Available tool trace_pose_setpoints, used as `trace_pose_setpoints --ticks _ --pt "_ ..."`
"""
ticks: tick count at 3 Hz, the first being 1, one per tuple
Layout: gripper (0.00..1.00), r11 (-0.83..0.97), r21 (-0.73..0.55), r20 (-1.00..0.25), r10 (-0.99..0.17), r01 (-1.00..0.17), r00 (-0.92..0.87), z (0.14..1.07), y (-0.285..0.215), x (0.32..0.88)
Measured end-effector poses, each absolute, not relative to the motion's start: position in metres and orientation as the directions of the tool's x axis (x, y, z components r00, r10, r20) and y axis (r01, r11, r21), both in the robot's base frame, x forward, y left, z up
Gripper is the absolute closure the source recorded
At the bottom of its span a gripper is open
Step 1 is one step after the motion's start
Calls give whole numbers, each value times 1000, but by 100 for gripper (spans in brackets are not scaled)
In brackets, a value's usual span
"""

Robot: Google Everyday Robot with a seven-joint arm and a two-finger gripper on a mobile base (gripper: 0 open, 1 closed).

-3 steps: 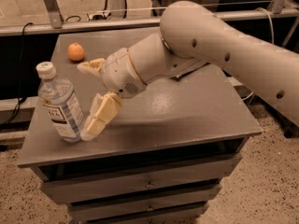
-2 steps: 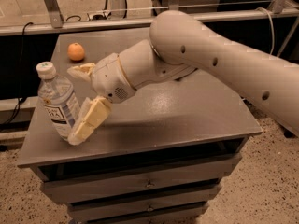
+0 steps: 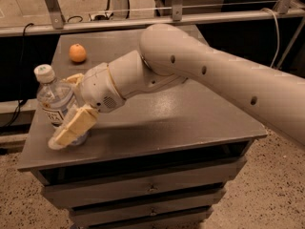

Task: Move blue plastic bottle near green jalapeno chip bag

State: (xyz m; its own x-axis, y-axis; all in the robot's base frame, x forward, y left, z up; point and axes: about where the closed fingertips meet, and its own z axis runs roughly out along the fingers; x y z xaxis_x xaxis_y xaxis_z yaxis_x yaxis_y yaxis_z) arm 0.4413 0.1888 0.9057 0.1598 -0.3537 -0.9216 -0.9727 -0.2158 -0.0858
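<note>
The blue plastic bottle (image 3: 53, 98), clear with a white cap and white label, stands upright near the left front corner of the grey table (image 3: 190, 116). My gripper (image 3: 63, 109) is open and straddles the bottle. One tan finger (image 3: 74, 126) lies across the front of the bottle's lower part. The other finger (image 3: 74, 78) shows just behind the bottle. The green jalapeno chip bag is out of view, possibly hidden behind my arm.
An orange (image 3: 77, 53) sits at the table's back left. My thick white arm (image 3: 214, 75) crosses the table from the right. A metal rail (image 3: 190, 17) runs behind the table. Drawers (image 3: 152, 187) are below the top. The floor is speckled.
My gripper has moved left and down, from beside the bottle to straddling it, with the near finger now across the bottle's front. The bottle has shifted slightly.
</note>
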Motion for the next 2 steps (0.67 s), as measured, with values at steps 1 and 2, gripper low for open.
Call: trace_pose_setpoints --ticks 1,2 --pt "41 -187 -78 -928 -344 -979 140 905 186 449" --pt "64 -136 -92 -928 -347 -987 134 912 172 469"
